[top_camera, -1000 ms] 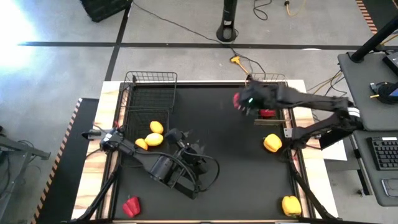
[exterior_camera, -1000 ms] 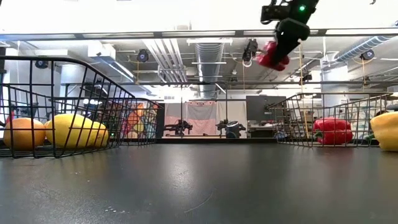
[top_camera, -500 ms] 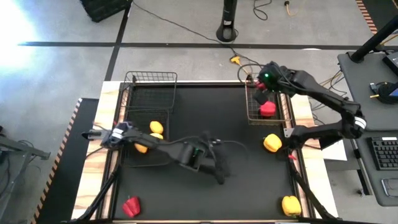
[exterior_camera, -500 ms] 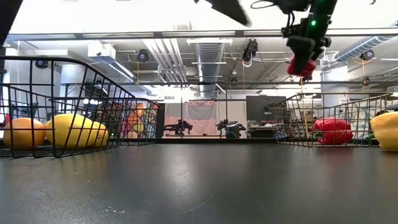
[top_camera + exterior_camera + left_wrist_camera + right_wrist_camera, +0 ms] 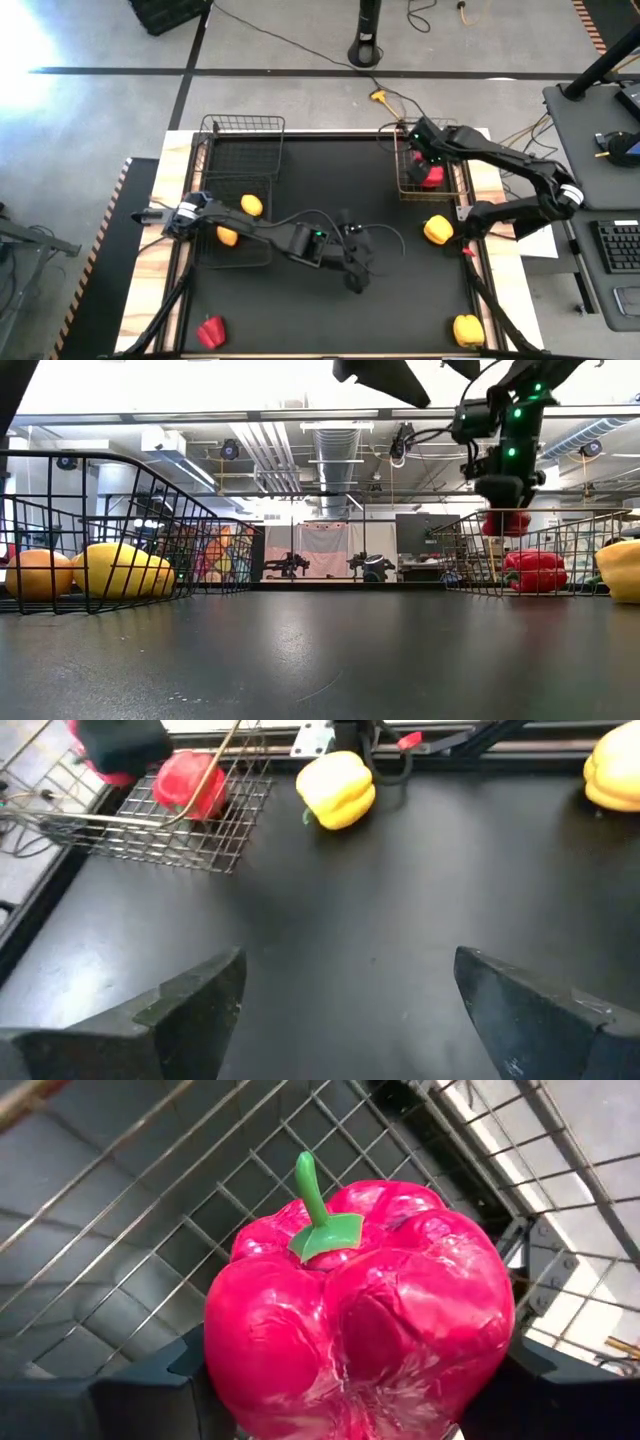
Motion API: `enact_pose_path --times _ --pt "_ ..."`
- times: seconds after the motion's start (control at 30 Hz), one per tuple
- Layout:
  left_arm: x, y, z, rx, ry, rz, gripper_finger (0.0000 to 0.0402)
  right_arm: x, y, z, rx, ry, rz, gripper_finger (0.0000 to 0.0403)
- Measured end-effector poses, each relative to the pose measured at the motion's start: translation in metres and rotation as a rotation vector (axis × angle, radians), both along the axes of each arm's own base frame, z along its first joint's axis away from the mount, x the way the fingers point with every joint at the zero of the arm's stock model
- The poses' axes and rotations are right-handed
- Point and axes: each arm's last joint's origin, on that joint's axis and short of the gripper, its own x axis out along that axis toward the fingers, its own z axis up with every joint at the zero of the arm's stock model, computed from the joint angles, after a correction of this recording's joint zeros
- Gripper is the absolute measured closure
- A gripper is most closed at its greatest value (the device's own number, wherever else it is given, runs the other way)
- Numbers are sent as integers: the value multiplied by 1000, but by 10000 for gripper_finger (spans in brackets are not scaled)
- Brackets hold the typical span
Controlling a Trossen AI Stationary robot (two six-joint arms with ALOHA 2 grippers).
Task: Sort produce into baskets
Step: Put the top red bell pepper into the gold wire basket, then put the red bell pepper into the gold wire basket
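Observation:
My right gripper (image 5: 505,510) is shut on a glossy red pepper (image 5: 360,1320) over the wire basket (image 5: 447,191) at the table's far right. The pepper hangs at about the basket's rim (image 5: 505,523). A second red pepper (image 5: 535,570) lies on that basket's floor. My left gripper (image 5: 345,1010) is open and empty above the middle of the black mat (image 5: 355,270). Yellow-orange ovals (image 5: 252,205) (image 5: 228,236) lie in a left basket (image 5: 200,200). An empty basket (image 5: 240,125) stands at the far left. My right gripper pinches the red pepper's body by two opposite sides (image 5: 225,1360) between its two fingers (image 5: 150,1390). The fingers come from above, pointing down. The pepper is lifted clear with its green stem (image 5: 312,1200) up toward the wrist, above the basket's mesh floor.
A yellow pepper (image 5: 437,230) lies on the mat just near of the right basket. Another yellow pepper (image 5: 468,328) lies at the near right corner. A red pepper (image 5: 210,332) lies at the near left. My left arm (image 5: 290,240) stretches across the mat's middle.
My right gripper has carried the red pepper toward the table's far right, over the right basket, and has come down to its rim. My left gripper has swung from beside the left basket toward the table's middle.

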Motion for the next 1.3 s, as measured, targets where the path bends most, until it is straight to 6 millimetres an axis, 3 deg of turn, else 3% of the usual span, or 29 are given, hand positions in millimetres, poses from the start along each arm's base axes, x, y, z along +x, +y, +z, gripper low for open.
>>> enact_pose_path --times 0.2,0.33,0.47,0.63,0.83,1.1,1.3 --pt "-18 -3 21 64 -32 55 62 2 -21 -9 -134 75 -46 144" --pt "-32 -8 31 110 -67 95 62 -1 -35 -21 -105 107 -105 140" --pt "-56 -9 42 51 -114 123 62 -1 -48 -37 -57 121 -133 140" --pt "-84 -8 33 -29 -177 156 62 3 -55 -53 -11 161 -130 133" --pt "-102 -4 21 -139 -389 147 62 6 -58 -64 28 185 -126 88" --pt "-113 -4 26 -224 -615 -58 62 4 -51 -50 37 109 -106 27" --pt "-132 3 34 -182 -685 -93 62 -5 -25 -20 25 71 -61 22"
